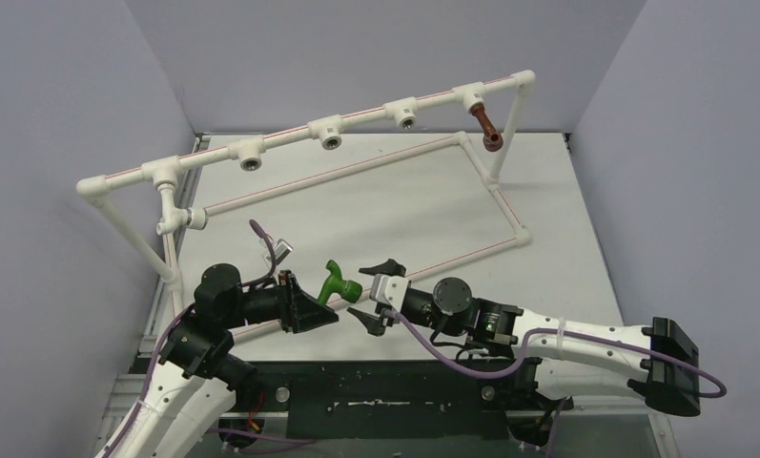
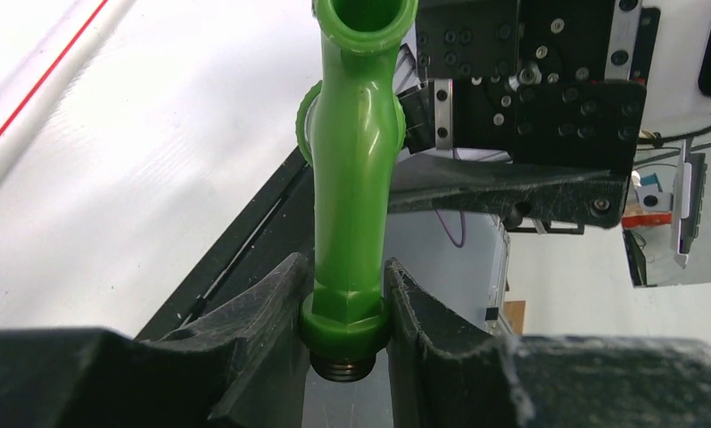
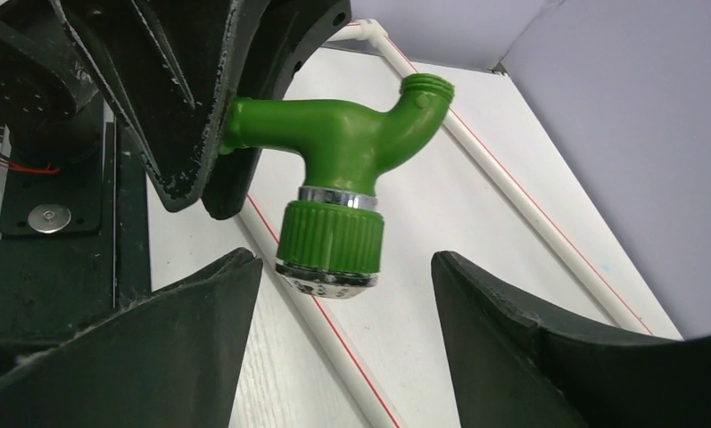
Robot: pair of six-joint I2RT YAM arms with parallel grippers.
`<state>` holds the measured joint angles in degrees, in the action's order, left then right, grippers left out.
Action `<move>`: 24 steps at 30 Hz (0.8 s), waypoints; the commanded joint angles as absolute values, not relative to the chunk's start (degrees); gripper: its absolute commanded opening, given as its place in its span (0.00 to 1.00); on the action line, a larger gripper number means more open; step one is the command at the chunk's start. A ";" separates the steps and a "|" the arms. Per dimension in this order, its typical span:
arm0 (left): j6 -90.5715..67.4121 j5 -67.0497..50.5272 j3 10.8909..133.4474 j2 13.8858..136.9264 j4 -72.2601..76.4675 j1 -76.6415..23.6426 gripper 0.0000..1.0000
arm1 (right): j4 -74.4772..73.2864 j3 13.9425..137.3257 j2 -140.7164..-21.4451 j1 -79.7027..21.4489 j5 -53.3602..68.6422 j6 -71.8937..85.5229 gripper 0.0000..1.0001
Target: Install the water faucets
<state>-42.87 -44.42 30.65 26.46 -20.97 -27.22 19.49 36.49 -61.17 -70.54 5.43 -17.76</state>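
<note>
High top view from behind; close wrist views face to face, sharing the green faucet.

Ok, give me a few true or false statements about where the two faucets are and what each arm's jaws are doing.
1. The left jaws are shut on the green faucet. True.
2. The right jaws are clamped on that faucet. False: they stand open either side of its ribbed cap, not touching it.
3. The reddish-brown faucet is held by the right jaws. False: it hangs from a socket of the white pipe frame.
4. The green faucet is held at its threaded end. True.
</note>
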 commanded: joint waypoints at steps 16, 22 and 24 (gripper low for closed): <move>-44.59 -52.89 29.26 25.84 -16.40 -27.16 0.00 | 15.80 38.67 -51.51 -60.00 25.50 -6.54 0.79; -43.54 -55.07 30.13 25.84 -17.23 -27.24 0.00 | 15.22 44.42 -57.52 -58.80 32.79 5.14 0.68; -42.72 -55.43 30.85 25.91 -18.15 -27.38 0.00 | 16.46 45.17 -58.62 -58.49 33.94 9.26 0.68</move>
<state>-44.47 -51.75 28.32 26.39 -20.32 -27.24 12.78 41.04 -57.06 -59.20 28.27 -1.02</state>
